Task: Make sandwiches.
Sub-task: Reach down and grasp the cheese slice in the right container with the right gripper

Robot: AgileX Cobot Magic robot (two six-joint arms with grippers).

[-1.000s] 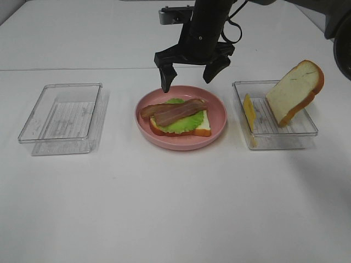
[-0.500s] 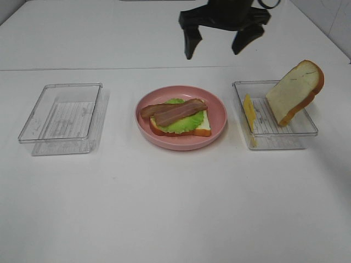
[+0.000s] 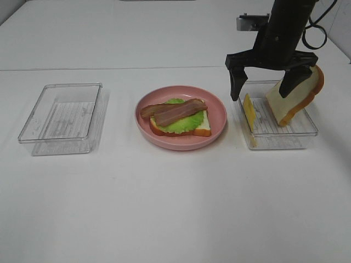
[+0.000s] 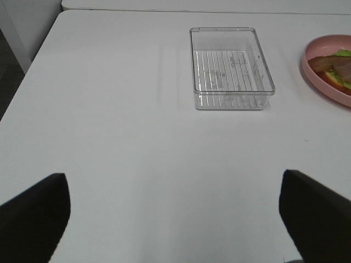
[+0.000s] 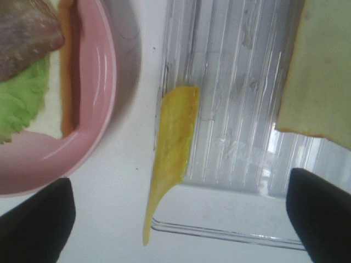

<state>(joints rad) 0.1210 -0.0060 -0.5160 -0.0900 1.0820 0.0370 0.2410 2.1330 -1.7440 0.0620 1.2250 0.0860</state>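
Observation:
A pink plate (image 3: pixel 217 109) holds a bread slice (image 3: pixel 202 127) topped with green lettuce (image 3: pixel 184 125) and brown bacon strips (image 3: pixel 174 111). In the right clear tray (image 3: pixel 274 141) a yellow cheese slice (image 3: pixel 248 111) stands on edge against the left wall, and a second bread slice (image 3: pixel 299 93) leans on the far right corner. My right gripper (image 3: pixel 260 94) hangs open over this tray, one finger by the cheese (image 5: pixel 173 137), the other in front of the bread (image 5: pixel 323 71), holding nothing. My left gripper (image 4: pixel 175 219) is open above bare table, outside the high view.
An empty clear tray (image 3: pixel 33 139) sits on the left of the white table; the left wrist view shows this tray (image 4: pixel 233 97) and the plate's rim (image 4: pixel 323 76) beyond the fingers. The right arm's body and cables rise at the back right.
The right gripper left its spot above the plate, rose toward the back, swung right and came down over the right tray. It stayed open. The food has not moved.

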